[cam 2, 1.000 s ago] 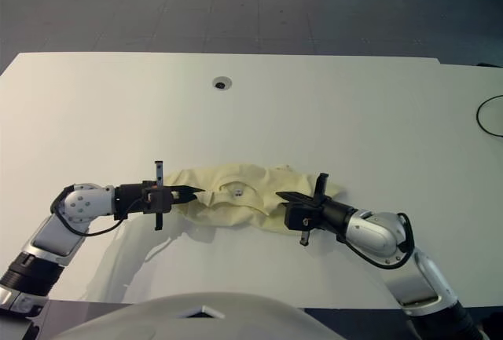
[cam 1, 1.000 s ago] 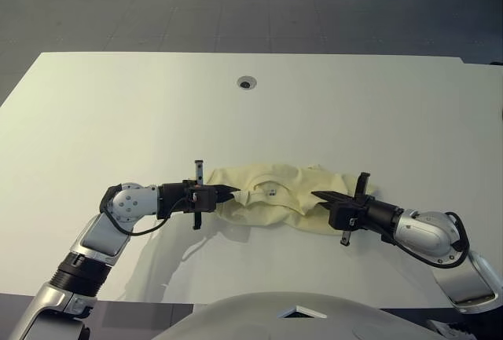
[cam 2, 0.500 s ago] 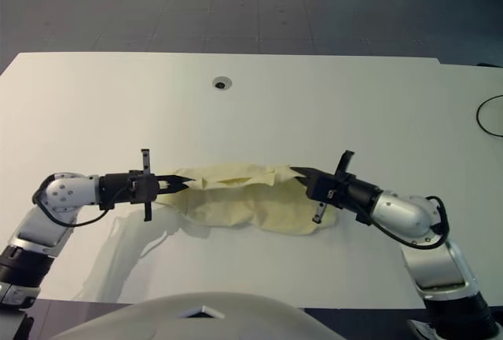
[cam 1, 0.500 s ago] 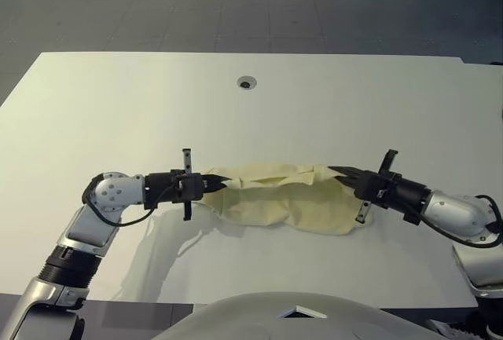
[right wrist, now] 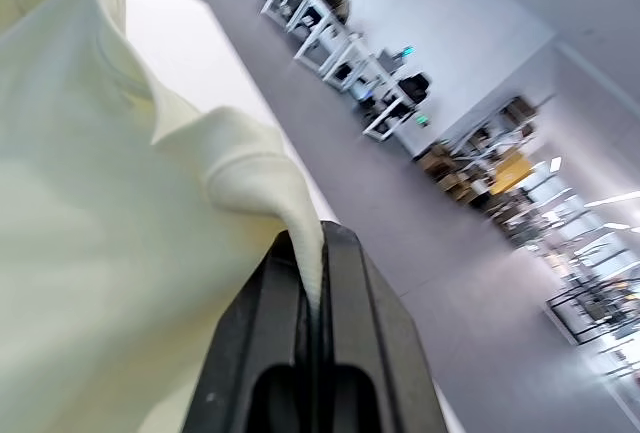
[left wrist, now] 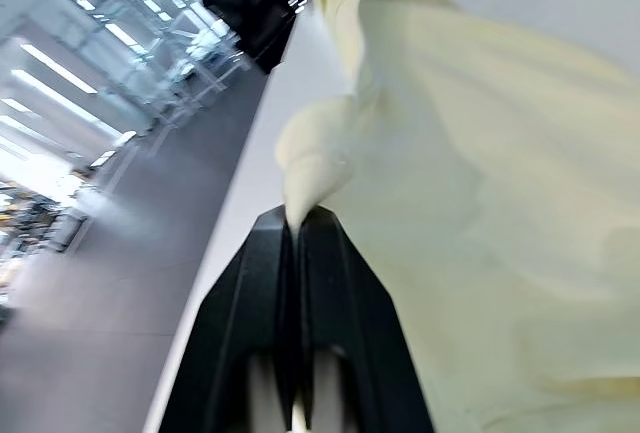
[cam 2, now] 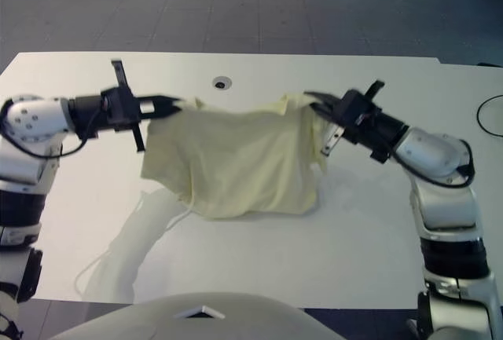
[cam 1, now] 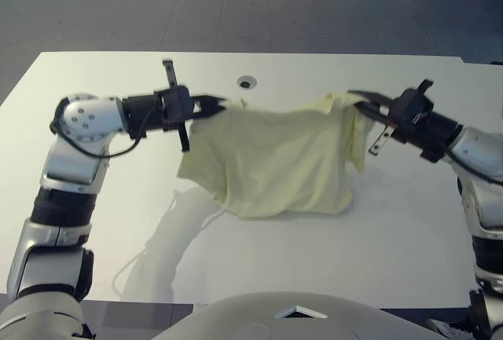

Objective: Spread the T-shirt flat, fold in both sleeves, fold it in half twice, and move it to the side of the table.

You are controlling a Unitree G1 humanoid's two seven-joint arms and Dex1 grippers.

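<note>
Hanging between the left gripper (cam 1: 216, 104) and right gripper (cam 1: 357, 98), the pale yellow T-shirt (cam 1: 275, 159) droops over the white table (cam 1: 409, 230), well inside its edges, with a grommet hole (cam 1: 247, 82) behind. The left wrist view shows fingers (left wrist: 250, 303) clamped on a shirt corner. The right wrist view shows fingers (right wrist: 255, 333) pinching bunched fabric.

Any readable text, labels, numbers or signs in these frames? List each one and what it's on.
None can be read.
T-shirt: plain pale yellow on the side shown, no print or label visible.
left gripper and right gripper, both shut on the T-shirt: no legible markings.
table: white surface, no lettering.
Room behind, in the wrist views: too blurred to read any sign.
</note>
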